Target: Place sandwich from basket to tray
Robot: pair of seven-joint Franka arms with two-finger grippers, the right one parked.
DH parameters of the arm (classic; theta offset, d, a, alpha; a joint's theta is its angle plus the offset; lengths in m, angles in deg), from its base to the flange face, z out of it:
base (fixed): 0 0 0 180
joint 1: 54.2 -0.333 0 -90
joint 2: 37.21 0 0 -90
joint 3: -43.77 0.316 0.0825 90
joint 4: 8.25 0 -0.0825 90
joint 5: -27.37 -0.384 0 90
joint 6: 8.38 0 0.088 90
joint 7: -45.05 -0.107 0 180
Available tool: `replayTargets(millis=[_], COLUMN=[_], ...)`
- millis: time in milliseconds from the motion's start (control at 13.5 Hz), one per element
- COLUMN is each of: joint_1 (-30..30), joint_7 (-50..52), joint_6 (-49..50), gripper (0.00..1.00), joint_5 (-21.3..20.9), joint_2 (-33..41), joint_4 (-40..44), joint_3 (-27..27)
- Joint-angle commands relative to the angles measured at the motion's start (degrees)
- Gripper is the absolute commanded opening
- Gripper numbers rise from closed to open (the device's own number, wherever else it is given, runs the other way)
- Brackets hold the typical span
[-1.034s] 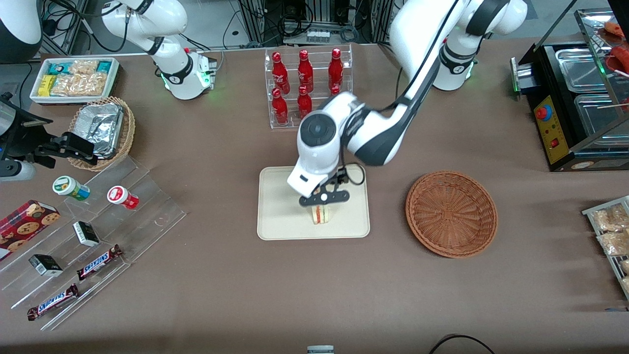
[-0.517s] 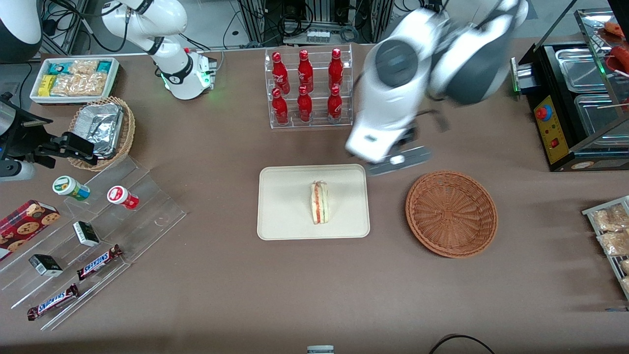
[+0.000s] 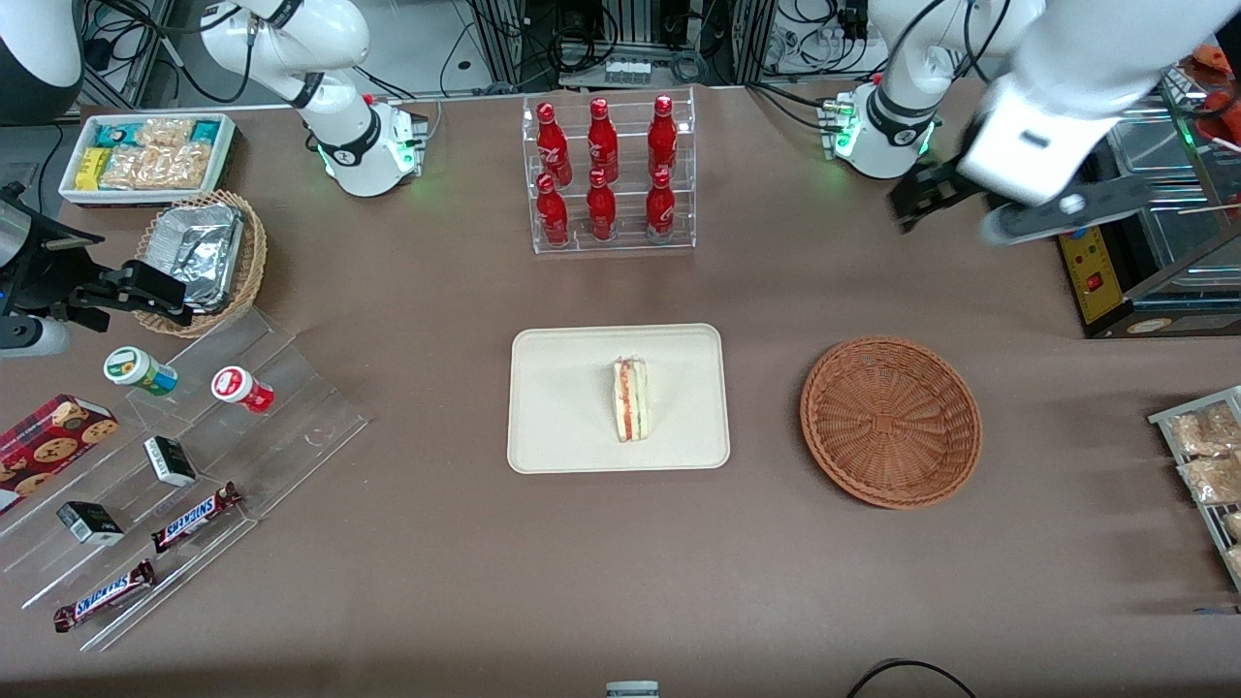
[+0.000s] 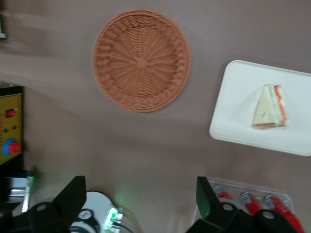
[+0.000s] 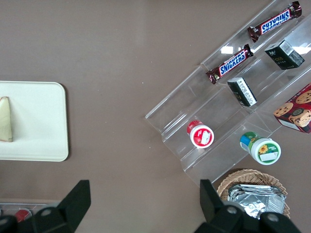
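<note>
The sandwich, a pale wedge with a red stripe along its cut edge, lies alone near the middle of the cream tray. Beside the tray, toward the working arm's end, the reddish-brown basket holds nothing. My gripper hangs high, farther from the front camera than the basket, near its own base. It is open wide, with nothing between its fingers.
A clear rack of red bottles stands farther back than the tray. A black food warmer is close to my gripper. Toward the parked arm's end are a stepped acrylic shelf of snacks, a foil-packet basket and a white bin.
My gripper let go of the sandwich on the tray. It then rose and swung away toward the working arm's end, passing the basket. The sandwich stays where it was set.
</note>
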Motion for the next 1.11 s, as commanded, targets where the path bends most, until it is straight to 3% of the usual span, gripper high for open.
replayTargets(millis=[0, 517, 1034], joint_1=[-5.8, -16.3, -17.0], joint_7=[-7.8, -21.6, -22.3], joint_6=[-0.8, -1.9, -4.2], gripper=[1.00, 1.00, 1.00], joint_5=[-0.3, -1.9, -1.4], joint_2=[6.4, 7.2, 3.3], joint_4=[-6.8, -8.3, -7.4], joint_3=[-0.8, -0.7, -0.8])
